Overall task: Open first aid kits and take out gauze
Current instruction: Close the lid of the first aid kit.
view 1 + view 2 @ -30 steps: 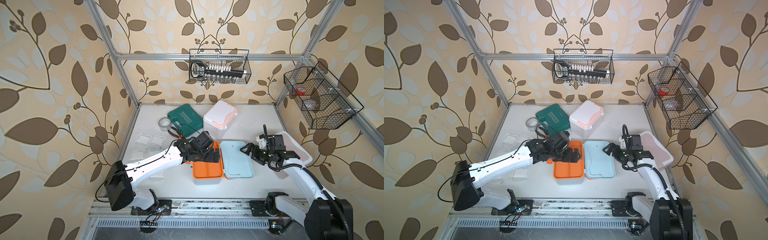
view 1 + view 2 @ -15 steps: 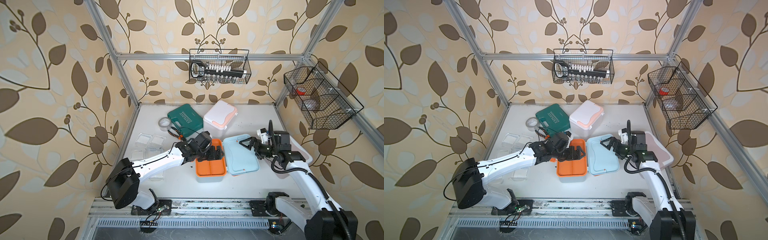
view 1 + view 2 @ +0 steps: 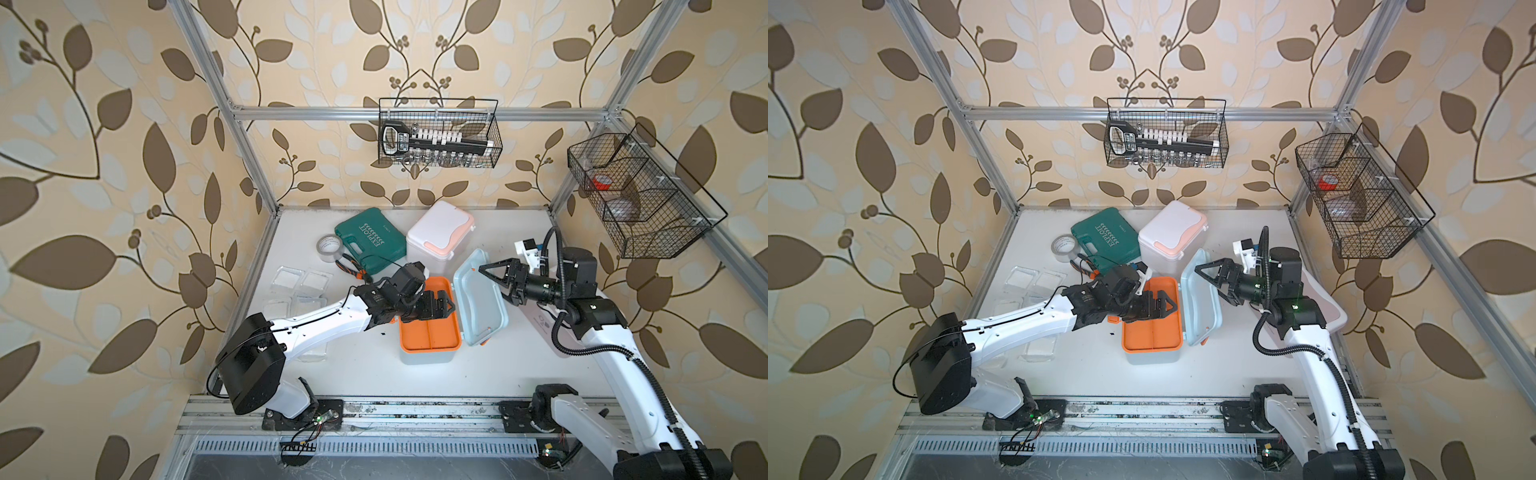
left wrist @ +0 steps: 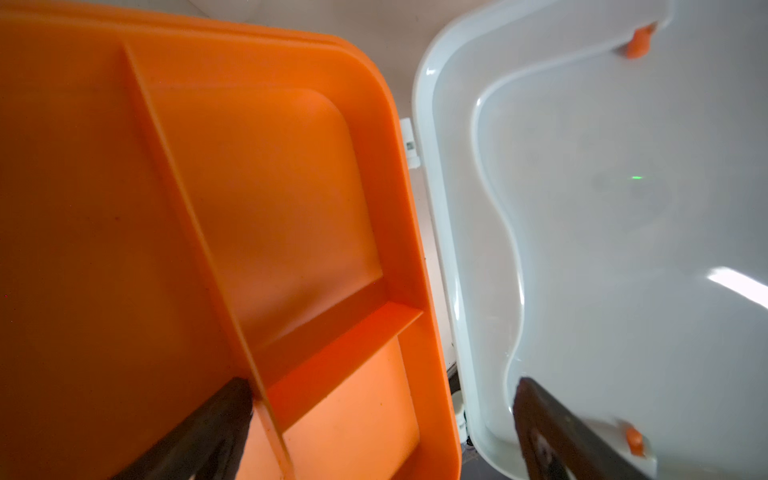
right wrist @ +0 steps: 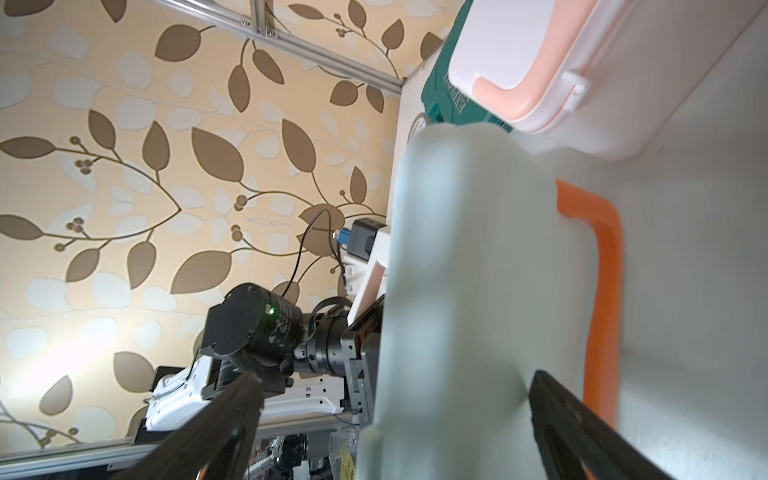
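Though spread as wide as can be, gripping nothing: thus the left jaws, poised over the far end of the orange tray (image 3: 430,334). From the left wrist, one finger (image 4: 199,432) down in the tray beside a divider, the other out over the inside of the lid (image 4: 602,208).

Blue kit (image 3: 428,358) at the middle of the bench (image 3: 374,374), open, tray seated in its top. Lid hinged on the right-arm side, tilted up off the bench, neither flat nor upright.

Right jaws likewise wide apart, straddling the lid's far edge: one finger on the inner side near an orange catch, the other behind. From the right wrist, blurred pale lid between the two dark fingers (image 5: 216,428); contact impossible to tell, not clamped shut.

Gauze (image 3: 287,278) out on the bench to the left: clear square packets with white pads, lying flat in a cluster, well apart from the blue kit, some partly hidden under the left arm.

White kit (image 3: 440,235) shut, at the back, near the raised lid and just beside the green case (image 3: 370,241). Tape (image 3: 329,248) just beside the case's left end. Pink kit (image 3: 1318,286) at the bench's right edge, mostly hidden behind the right arm; open or shut, cannot tell.

On the walls, back basket (image 3: 493,124) holding a black-and-white tool set, side basket (image 3: 665,232) with something red inside.
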You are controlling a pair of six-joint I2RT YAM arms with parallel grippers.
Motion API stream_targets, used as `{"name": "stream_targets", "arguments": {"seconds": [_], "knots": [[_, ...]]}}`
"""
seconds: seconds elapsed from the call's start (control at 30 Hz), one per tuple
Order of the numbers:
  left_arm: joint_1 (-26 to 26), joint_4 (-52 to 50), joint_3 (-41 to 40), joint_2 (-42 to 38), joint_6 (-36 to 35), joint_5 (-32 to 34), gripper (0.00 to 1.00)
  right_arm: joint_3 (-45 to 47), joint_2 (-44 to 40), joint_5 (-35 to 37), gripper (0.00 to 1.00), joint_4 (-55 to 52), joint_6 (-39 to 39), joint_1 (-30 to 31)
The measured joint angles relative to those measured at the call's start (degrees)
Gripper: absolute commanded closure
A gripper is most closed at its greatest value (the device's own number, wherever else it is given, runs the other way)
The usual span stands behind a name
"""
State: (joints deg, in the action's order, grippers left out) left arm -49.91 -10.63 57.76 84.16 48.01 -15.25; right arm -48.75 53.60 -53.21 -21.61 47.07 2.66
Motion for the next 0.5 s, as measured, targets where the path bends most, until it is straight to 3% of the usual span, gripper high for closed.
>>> {"name": "stream_targets", "arguments": {"seconds": [0.23, 0.5], "knots": [[-0.04, 1.07, -2.93, -3.45, 0.13, 0.13, 0.01, -1.57, 1.46, 2.08, 0.01, 1.79, 2.56, 10.60], [-0.02, -1.05, -3.78, -14.75, -0.09, 2.21, 0.01, -7.52, 5.16, 7.45, 0.01, 0.79, 1.99, 17.88]]}}
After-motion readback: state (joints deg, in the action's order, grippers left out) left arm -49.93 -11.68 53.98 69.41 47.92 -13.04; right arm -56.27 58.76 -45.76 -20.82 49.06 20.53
